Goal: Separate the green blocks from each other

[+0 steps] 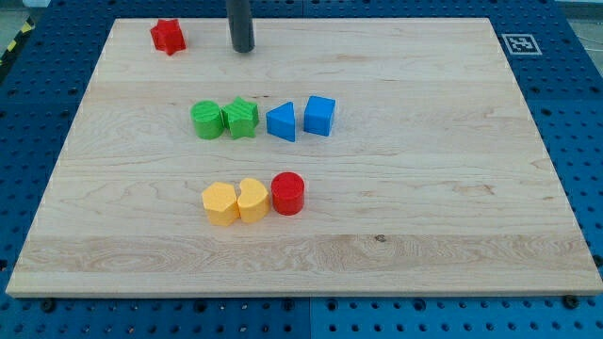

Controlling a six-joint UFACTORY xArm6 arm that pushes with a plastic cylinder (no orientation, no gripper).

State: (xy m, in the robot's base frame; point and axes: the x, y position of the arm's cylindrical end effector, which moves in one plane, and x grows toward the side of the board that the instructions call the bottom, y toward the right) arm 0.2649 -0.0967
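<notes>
A green cylinder and a green star block sit side by side, touching, left of the board's middle. My tip stands near the view's top edge, well above the green star and apart from every block. The rod runs up out of the view.
A blue triangular block and a blue cube continue the row right of the green star. Below stand a yellow block, a yellow heart-like block and a red cylinder. A red star lies at the top left. The wooden board lies on a blue pegboard.
</notes>
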